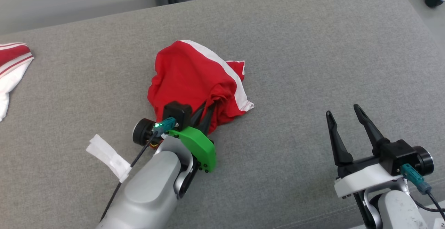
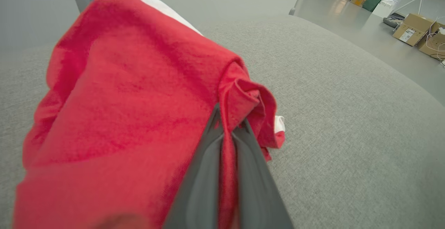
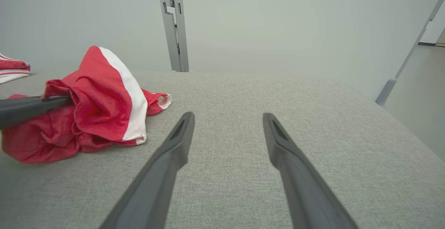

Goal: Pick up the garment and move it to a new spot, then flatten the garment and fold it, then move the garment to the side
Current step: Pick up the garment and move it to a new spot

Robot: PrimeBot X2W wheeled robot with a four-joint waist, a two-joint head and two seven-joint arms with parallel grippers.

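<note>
Grey padded surface [image 1: 313, 65] is taking up most of my feed, and the red garment [image 1: 187, 79] with a white stripe is sitting bunched near its middle, rising into a peak. I'm seeing the left gripper [image 1: 208, 105] pinching a fold at the garment's near edge, fingers pressed together on the cloth, while the right gripper [image 1: 342, 110] is hovering well apart to the right, jaws spread wide, gripping nothing. Another red-and-white cloth [image 1: 12, 62] is lying at the far left edge, and a white tape strip [image 1: 107, 156] is showing just beside the left wrist.
</note>
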